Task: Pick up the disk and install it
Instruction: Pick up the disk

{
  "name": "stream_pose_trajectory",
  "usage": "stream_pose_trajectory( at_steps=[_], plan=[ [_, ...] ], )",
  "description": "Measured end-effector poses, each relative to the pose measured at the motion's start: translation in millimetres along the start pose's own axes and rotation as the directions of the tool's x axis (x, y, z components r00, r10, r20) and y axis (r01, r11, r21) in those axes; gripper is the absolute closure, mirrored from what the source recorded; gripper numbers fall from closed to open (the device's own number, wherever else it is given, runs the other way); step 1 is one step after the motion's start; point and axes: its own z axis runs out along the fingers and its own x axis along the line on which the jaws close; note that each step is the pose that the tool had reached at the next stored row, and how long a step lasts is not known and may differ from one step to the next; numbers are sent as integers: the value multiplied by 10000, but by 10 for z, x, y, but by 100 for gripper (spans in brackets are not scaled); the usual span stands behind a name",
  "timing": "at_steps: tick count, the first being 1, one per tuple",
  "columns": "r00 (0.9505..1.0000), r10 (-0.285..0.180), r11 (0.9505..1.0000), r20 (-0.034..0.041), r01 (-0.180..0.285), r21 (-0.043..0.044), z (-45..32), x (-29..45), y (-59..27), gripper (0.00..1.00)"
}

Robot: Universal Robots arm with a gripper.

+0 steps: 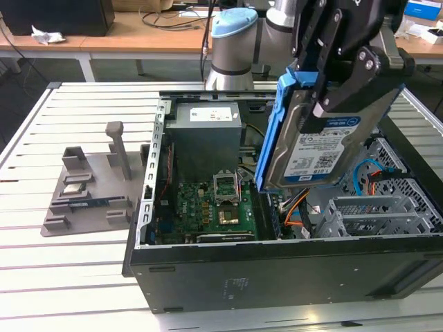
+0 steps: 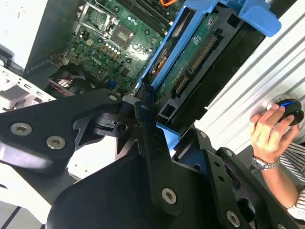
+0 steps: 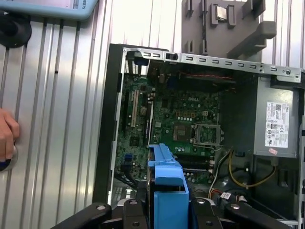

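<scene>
The disk [image 1: 315, 142], a silver hard drive with a blue-and-white label in a blue plastic carrier frame, hangs tilted on edge above the right half of the open computer case [image 1: 277, 273]. My gripper [image 1: 332, 93] is shut on its upper part, black fingers on both flat sides. In the second wrist view the disk [image 2: 190, 62] shows its green circuit board and connector between the fingers [image 2: 148, 129]. In the first wrist view the blue frame [image 3: 167, 183] sits in the gripper [image 3: 167, 206] over the motherboard [image 3: 181, 124].
Inside the case are the grey power supply [image 1: 206, 135], the motherboard [image 1: 208, 207], orange and blue cables, and metal drive bays [image 1: 377, 214] at the exterior view's right. A grey fixture [image 1: 90, 187] with parts lies on the slatted table [image 1: 62, 277]. A person's hand [image 2: 267, 129] rests on a round device.
</scene>
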Motion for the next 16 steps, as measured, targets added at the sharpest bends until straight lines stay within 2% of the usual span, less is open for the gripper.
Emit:
stream_pose_trajectory(
  at_steps=[2,9,13,16],
  plan=[
    [10000,0,10000,1,0,0,3,35,-36,63],
    [10000,3,10000,2,-3,-5,4,153,-281,63],
    [9999,170,9999,-1,-170,3,9,166,-313,63],
    [9990,452,9990,-45,-452,17,26,170,-353,63]
  ],
)
